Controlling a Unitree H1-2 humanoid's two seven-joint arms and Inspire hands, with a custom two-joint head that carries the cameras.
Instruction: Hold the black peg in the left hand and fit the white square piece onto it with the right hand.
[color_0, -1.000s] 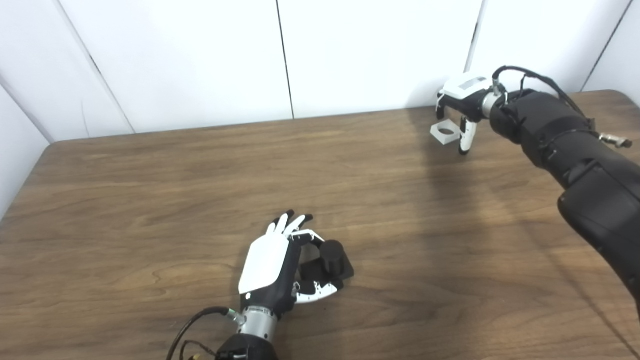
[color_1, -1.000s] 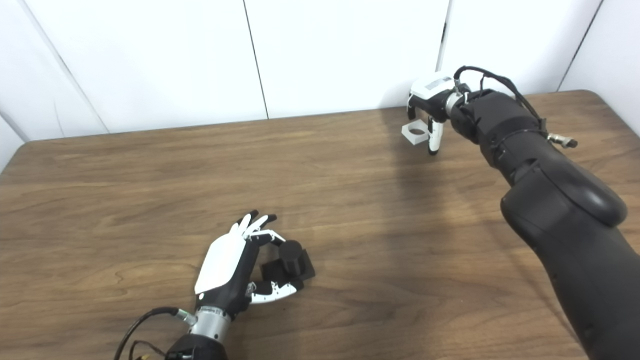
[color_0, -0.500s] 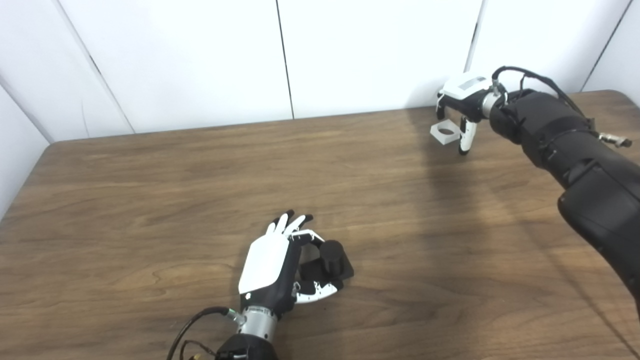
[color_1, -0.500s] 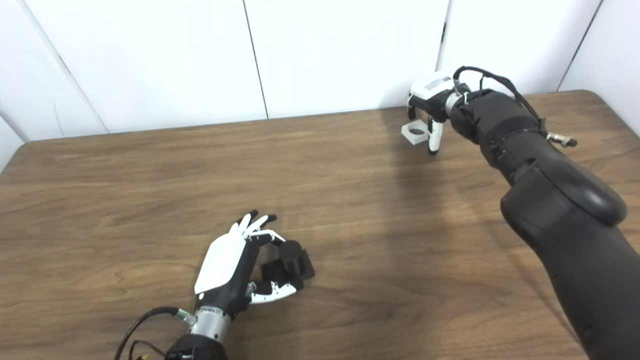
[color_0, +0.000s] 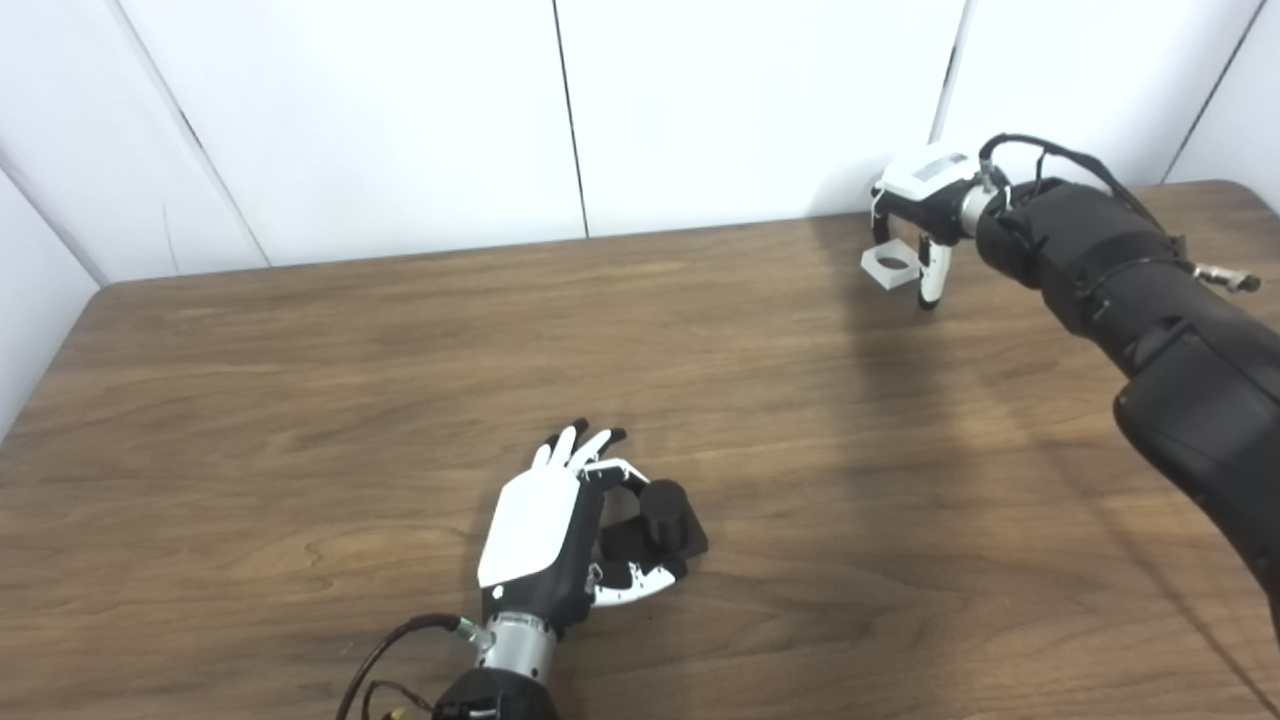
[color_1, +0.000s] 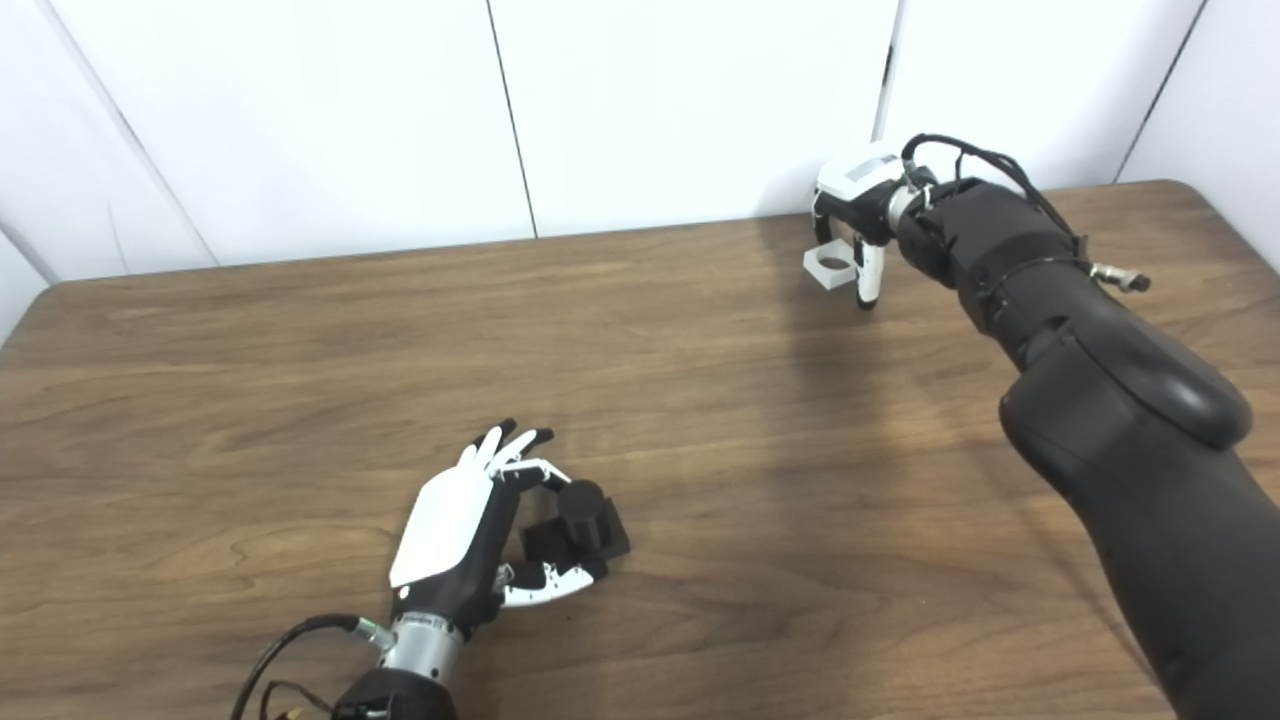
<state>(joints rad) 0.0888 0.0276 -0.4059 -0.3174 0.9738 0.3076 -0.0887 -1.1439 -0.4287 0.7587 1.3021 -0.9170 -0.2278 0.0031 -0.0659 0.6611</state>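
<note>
- Step in hand, as we judge it: pick-up of the white square piece (color_0: 890, 266) at the far right of the wooden surface (color_0: 300, 400), near the white wall (color_0: 750, 100). The fitting has not begun.
- Our right hand (color_0: 925, 215) stands arched over the piece, fingers pointing down. One fingertip (color_0: 928, 297) reaches down just right of the piece; darker fingers come down on its far side.
- Whether the right hand is pinching the piece or only bracketing it, we cannot tell. The contact points are too small to make out, and whether the piece is off the surface is unclear.
- The piece shows a round hole through its top face, facing up.
- Our left hand (color_0: 560, 525) rests low on the near middle of the surface, fingers curled partway around the black peg (color_0: 660, 520), thumb below it, fingers behind. It looks like a loose cradle around the square base; a firm clamp is not evident.
- The peg stands upright: round post on a square black base, the base seemingly on the surface.
- Peg and white piece lie well apart, on a diagonal across the surface.
- Next move calls for, in our judgement: a secure pinch on the piece, a lift, a carry toward the near left with the hole kept level, then alignment over the post before descent.
- Risk we note: the piece may tilt in a fingertip grip and jam on the post.
</note>
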